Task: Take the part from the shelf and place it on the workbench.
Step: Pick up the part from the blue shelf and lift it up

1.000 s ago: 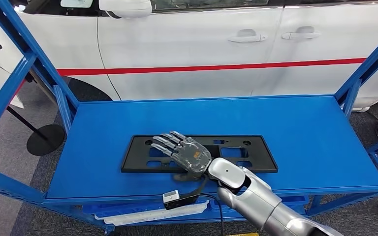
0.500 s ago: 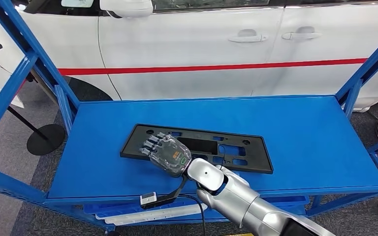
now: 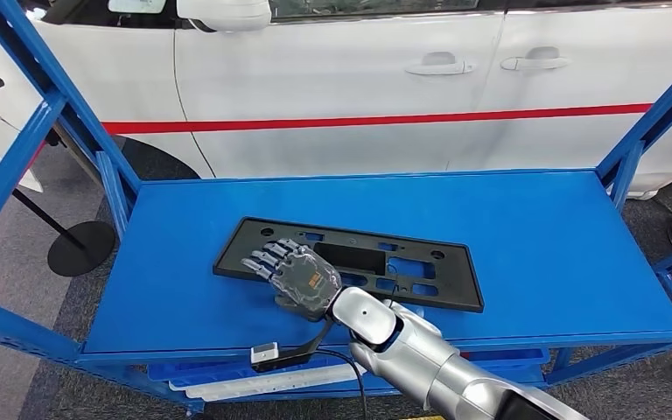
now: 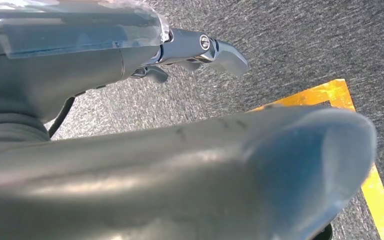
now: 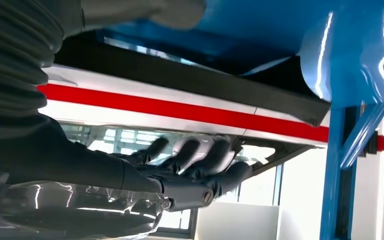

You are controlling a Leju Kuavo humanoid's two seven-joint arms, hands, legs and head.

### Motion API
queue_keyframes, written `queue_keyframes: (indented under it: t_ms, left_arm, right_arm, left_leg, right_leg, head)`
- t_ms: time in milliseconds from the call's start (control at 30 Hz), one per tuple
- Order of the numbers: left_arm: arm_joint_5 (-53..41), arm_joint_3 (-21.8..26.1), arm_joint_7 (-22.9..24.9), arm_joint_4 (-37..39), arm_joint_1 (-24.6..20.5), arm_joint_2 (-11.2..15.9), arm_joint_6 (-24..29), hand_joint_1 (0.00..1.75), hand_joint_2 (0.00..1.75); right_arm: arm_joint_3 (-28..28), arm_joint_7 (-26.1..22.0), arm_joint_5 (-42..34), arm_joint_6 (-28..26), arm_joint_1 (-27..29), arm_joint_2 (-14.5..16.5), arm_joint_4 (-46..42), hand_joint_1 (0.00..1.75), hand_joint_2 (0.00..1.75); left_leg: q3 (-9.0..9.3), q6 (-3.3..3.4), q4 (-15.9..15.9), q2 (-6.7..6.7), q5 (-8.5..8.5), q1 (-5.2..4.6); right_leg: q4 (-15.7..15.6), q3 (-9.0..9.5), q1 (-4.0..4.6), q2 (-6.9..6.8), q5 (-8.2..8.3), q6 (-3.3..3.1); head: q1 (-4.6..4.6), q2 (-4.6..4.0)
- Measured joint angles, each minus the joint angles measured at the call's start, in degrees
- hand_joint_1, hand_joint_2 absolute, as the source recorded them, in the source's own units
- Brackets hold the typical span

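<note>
Right hand (image 3: 296, 278) lies on black part (image 3: 420, 267), fingers spread; any grip hidden

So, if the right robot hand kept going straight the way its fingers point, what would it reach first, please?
The right robot hand lies over the black part, fingers pointing toward its left end. Beyond that edge, likely just bare blue shelf, then the shelf's left upright; depth is uncertain.

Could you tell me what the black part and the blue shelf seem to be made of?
The black part looks like moulded plastic, matt: thin, flat, with cut-out slots and no shine. The blue shelf looks like painted sheet metal, semi-gloss: smooth, even colour with soft reflections, which show clearly in the right wrist view. Neither can be confirmed by sight alone.
</note>
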Motion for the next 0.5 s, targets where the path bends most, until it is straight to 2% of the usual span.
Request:
queue_keyframes:
  t_ms: [67,200,500]
  left_arm:
    - [0.0,0.0,0.0,0.0,0.0,0.0,0.0,0.00,0.00]
    - [-0.1,0.0,0.0,0.0,0.0,0.0,-0.1,0.00,0.00]
    - [-0.7,0.0,0.1,0.0,0.0,0.0,-0.4,0.00,0.00]
  right_arm:
    - [0.0,0.0,0.0,0.4,0.1,0.0,0.1,0.00,0.00]
    - [0.0,0.4,1.1,1.0,0.3,0.0,0.2,0.00,1.75]
    - [0.5,2.7,6.4,0.4,0.1,0.1,0.9,0.00,1.75]
  left_leg:
    - [0.00,0.00,0.0,0.00,0.00,0.00]
    - [0.00,0.00,0.0,0.00,0.00,0.00]
    - [0.00,0.00,0.0,0.00,0.00,0.00]
  right_leg:
    - [0.0,0.00,0.00,0.00,0.00,0.00]
    - [0.0,0.00,0.00,0.00,0.00,0.00]
    - [0.0,0.01,-0.01,0.00,0.00,0.00]
  head:
    - [0.00,0.00]
    - [0.00,0.00]
    - [0.00,0.00]
